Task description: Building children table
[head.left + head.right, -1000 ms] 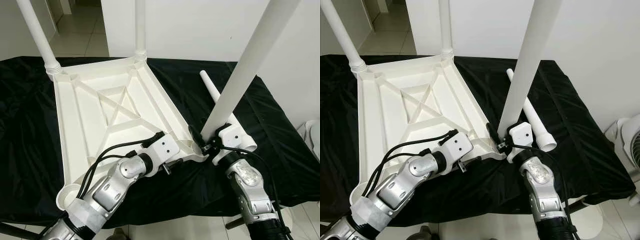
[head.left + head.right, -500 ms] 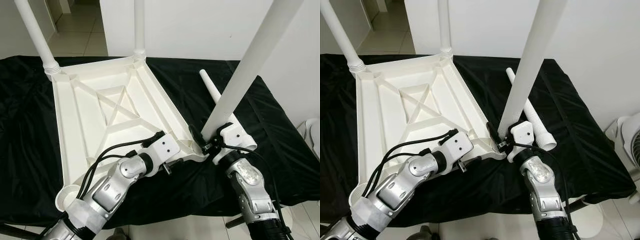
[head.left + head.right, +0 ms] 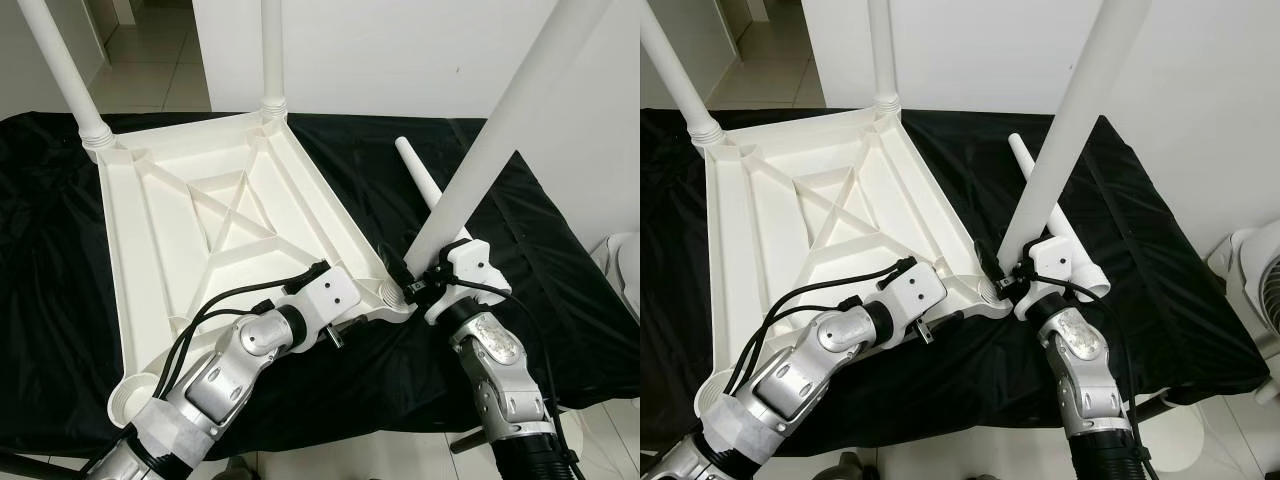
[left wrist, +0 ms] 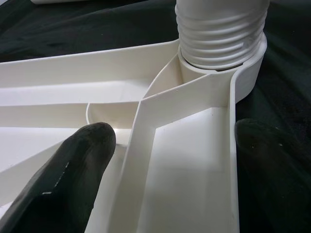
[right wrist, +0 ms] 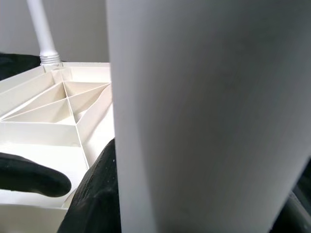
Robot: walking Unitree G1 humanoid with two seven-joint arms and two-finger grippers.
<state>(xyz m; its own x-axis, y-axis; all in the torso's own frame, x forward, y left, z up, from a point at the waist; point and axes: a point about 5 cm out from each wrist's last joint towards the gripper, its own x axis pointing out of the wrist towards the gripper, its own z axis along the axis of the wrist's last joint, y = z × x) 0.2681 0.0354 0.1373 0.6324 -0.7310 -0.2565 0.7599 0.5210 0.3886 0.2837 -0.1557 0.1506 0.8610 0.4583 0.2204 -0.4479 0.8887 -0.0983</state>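
Ribbed white plastic tabletop, right gripper clasping smooth tube leg

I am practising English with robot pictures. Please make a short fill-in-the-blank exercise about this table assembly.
1. The tabletop lies upside down on a ____ cloth.
2. The right gripper holds a leg at the tabletop's near-____ corner.
3. One spare leg lies on the cloth, while ____ legs stand at the far corners.

Missing words: black; right; two
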